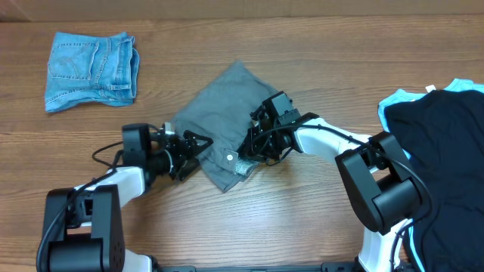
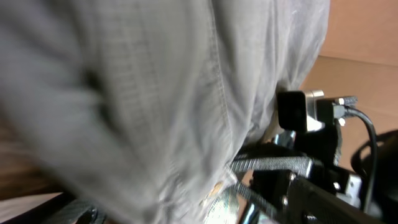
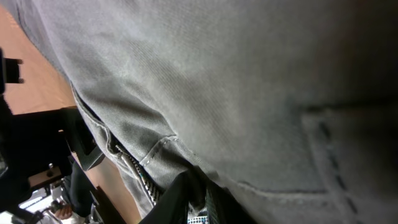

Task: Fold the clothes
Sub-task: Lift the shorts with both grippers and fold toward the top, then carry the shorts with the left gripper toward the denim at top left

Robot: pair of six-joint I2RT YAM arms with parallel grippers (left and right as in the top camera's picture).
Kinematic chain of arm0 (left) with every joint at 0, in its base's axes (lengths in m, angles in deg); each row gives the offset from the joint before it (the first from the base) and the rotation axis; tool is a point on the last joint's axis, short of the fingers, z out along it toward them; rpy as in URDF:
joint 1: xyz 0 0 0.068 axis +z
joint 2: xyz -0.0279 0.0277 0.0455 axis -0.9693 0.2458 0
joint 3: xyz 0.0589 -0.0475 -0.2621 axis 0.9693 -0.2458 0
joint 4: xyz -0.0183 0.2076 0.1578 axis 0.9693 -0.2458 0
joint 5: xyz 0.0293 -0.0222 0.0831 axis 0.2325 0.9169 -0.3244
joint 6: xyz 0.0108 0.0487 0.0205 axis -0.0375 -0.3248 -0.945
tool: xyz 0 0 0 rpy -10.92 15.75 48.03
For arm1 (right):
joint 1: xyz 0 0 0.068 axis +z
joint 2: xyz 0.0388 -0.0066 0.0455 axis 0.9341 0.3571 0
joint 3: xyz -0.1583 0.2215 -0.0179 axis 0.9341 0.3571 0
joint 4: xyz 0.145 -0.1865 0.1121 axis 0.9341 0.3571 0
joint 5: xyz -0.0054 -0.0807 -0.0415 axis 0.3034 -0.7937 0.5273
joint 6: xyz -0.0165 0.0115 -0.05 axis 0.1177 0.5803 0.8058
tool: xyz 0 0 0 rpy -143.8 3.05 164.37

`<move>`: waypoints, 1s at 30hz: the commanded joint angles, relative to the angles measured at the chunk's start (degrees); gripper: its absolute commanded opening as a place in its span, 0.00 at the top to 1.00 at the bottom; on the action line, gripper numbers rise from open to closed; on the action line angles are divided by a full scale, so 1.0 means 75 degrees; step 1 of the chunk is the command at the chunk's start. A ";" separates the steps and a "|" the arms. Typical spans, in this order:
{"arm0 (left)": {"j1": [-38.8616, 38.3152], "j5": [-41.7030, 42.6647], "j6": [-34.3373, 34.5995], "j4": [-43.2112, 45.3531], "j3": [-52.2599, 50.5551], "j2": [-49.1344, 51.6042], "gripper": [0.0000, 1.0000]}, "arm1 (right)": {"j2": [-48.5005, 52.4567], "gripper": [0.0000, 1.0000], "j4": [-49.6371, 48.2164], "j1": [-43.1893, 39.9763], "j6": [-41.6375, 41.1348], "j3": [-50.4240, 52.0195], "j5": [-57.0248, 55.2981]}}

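The grey trousers (image 1: pixel 227 113) lie folded in a rough diamond at the table's middle, with whitish lining showing at the near corner. My left gripper (image 1: pixel 198 151) stands open at their near left edge, fingers spread against the cloth. In the left wrist view the blurred grey cloth (image 2: pixel 155 93) fills most of the frame. My right gripper (image 1: pixel 257 147) is at the near right edge. In the right wrist view the right gripper (image 3: pixel 198 190) is slightly open at a fold of the grey trousers (image 3: pixel 236 81) beside the zip (image 3: pixel 134 168).
Folded denim shorts (image 1: pixel 91 66) lie at the far left. A heap of black (image 1: pixel 446 143) and pale-blue (image 1: pixel 393 102) garments sits at the right edge. Both arms reach in from the near edge and meet at the trousers.
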 commanded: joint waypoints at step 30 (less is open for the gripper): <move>-0.0973 -0.0618 -0.1137 0.0318 0.1137 0.2608 0.00 | 0.0210 0.85 0.0629 0.0224 -0.0219 0.0044 -0.0583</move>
